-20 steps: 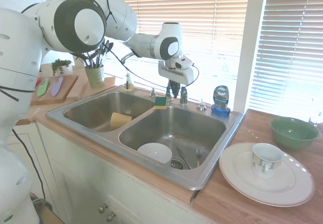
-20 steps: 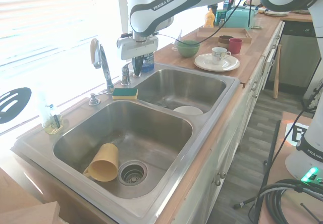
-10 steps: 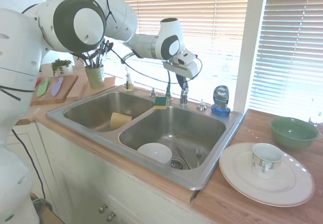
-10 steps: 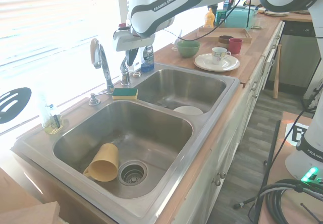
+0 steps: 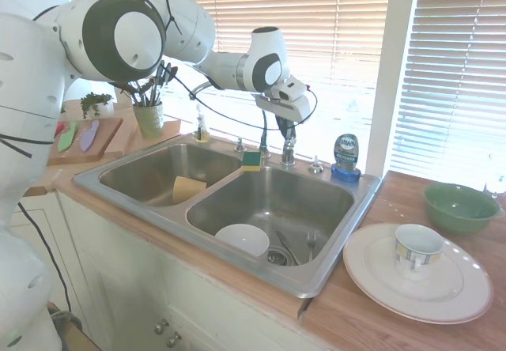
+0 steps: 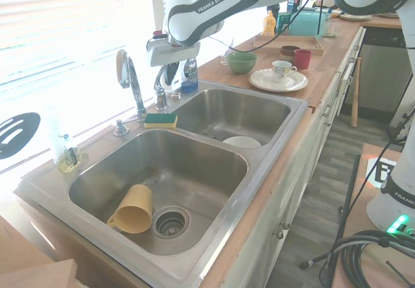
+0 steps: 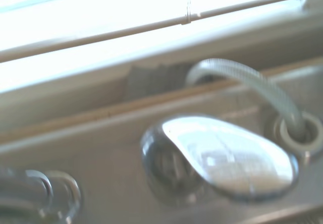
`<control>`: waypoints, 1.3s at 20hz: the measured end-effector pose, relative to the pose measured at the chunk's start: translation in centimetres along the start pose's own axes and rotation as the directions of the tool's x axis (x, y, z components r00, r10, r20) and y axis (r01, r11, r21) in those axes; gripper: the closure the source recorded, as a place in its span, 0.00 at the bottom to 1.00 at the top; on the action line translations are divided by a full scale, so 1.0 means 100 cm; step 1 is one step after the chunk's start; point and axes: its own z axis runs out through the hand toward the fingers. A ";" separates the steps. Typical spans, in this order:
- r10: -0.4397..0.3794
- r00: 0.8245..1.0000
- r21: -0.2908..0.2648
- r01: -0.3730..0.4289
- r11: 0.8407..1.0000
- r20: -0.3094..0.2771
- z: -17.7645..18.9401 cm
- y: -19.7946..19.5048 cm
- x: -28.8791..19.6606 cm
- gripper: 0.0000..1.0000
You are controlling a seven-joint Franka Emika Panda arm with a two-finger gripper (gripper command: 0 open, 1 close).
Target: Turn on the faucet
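The gripper (image 6: 166, 74) is tilted and sits directly over the lever handle (image 6: 160, 92) of the faucet (image 6: 131, 80), at the back rim of the sink (image 6: 272, 142) between the two basins. Its dark fingers (image 5: 286, 133), closed together, come down at the top of the handle, but neither exterior view shows clearly whether they are pressing on the handle; this cannot be told. The wrist view shows the handle's rounded chrome top (image 7: 227, 156) close up, filling much of the picture. The gooseneck spout stands just beside the handle, behind the green and yellow sponge (image 6: 160, 119). The blue-capped dish soap bottle (image 5: 346, 157) stands further along the rim. Compared with a second ago, the gripper has changed from a vertical pose over the handle to a tilted one; since half a second ago there is almost no change in position.
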 end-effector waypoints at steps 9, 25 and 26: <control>-0.029 0.983 -0.253 0.075 0.965 0.181 -0.027 0.067 -0.047 1.00; -0.055 0.971 -0.253 0.115 0.961 0.233 -0.081 0.262 -0.166 0.00; -0.055 0.972 -0.252 0.114 0.961 0.229 -0.081 0.272 -0.172 0.00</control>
